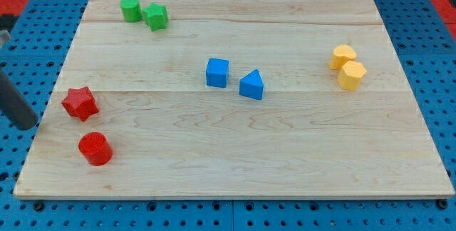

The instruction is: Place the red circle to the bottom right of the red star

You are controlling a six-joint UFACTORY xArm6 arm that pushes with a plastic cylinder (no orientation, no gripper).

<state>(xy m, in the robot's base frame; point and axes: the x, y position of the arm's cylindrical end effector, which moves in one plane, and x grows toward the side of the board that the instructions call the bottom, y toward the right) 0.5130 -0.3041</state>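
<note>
Near the view's left edge, camera view: red star on the wooden counter, red circle just below it and slightly to the right, the two apart. My tip sits left of both, just off the counter's edge, touching neither. No fingers on this rod, so no open or closed state to tell. Green circle and green star top left; blue cube and blue triangle centre; two yellow blocks right, touching.

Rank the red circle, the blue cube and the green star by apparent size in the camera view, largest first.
1. red circle
2. blue cube
3. green star

Unsure: the red circle lies nearest the view's bottom, probably closest to the camera, so true sizes may match.
</note>
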